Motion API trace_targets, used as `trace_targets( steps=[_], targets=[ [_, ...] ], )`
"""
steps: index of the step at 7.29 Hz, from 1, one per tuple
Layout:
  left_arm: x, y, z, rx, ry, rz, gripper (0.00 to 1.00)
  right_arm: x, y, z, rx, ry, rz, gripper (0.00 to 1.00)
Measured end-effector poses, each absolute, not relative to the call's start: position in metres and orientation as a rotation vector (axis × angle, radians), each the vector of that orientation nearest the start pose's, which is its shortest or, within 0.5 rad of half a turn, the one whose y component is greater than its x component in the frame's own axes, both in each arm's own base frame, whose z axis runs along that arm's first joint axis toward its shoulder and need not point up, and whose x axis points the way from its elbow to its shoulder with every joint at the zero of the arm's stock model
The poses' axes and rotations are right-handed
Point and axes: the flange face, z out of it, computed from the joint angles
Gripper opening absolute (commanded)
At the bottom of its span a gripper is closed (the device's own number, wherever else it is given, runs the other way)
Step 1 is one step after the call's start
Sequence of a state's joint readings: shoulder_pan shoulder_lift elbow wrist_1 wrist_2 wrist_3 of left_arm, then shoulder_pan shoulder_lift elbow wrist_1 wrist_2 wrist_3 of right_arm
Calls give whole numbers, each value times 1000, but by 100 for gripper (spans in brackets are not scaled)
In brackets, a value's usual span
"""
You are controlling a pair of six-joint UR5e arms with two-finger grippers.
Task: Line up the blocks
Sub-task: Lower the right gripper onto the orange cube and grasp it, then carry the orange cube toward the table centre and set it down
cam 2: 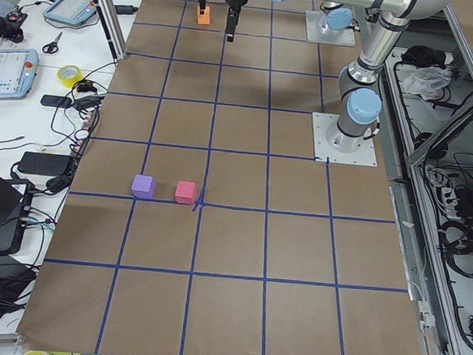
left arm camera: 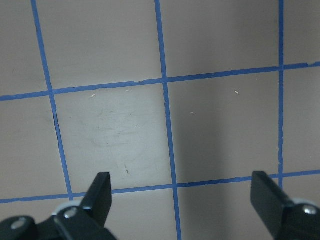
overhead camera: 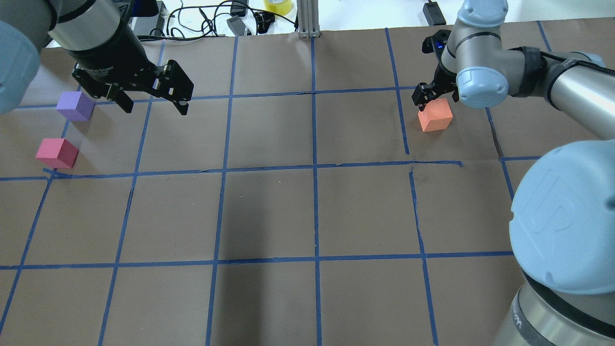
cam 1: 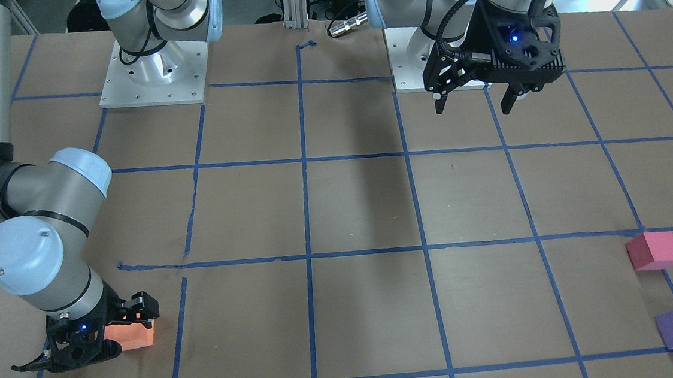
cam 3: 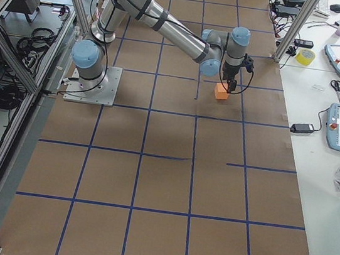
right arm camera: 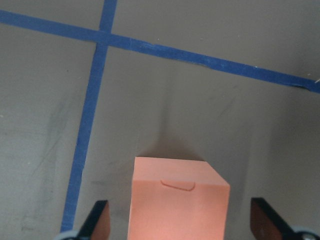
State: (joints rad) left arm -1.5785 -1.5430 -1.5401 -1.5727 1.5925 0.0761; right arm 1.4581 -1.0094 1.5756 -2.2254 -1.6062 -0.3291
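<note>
The orange block (overhead camera: 435, 115) sits on the paper at the far right and fills the lower middle of the right wrist view (right arm camera: 177, 200). My right gripper (right arm camera: 180, 222) is open and low over it, one finger on each side with gaps (cam 1: 84, 344). The pinkish-red block (overhead camera: 56, 153) and the purple block (overhead camera: 75, 105) lie side by side at the far left, a small gap between them. My left gripper (overhead camera: 155, 106) is open and empty, held high above the table (cam 1: 474, 108). Its wrist view shows only bare paper between the fingers (left arm camera: 184, 195).
Brown paper with a blue tape grid (overhead camera: 314, 168) covers the table. The two arm bases (cam 1: 153, 71) stand at the robot's side. Cables, a tape roll (overhead camera: 277, 6) and tablets lie beyond the far edge.
</note>
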Motion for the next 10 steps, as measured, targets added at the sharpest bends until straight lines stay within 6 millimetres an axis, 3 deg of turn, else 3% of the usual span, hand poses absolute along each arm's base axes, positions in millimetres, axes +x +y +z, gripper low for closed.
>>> trace_targets(
  steps=[1, 3, 5, 7, 8, 10],
  targets=[
    [-134, -483, 517, 128, 3104, -87, 100, 54, -677, 213, -341, 3174, -107, 78],
    [-132, -482, 519, 124, 3098, -90, 100, 53, -677, 202, -342, 3172, -79, 0],
    [-132, -483, 518, 123, 3101, -87, 100, 53, -678, 203, -342, 3169, -72, 0],
    [-133, -483, 517, 114, 3108, -86, 100, 68, -680, 225, -322, 3162, -114, 0],
    [-133, -483, 517, 111, 3110, -84, 100, 100, -680, 240, -292, 3149, -143, 0],
    [-133, -482, 517, 110, 3108, -83, 100, 197, -674, 261, -202, 3141, -211, 0]
  ],
)
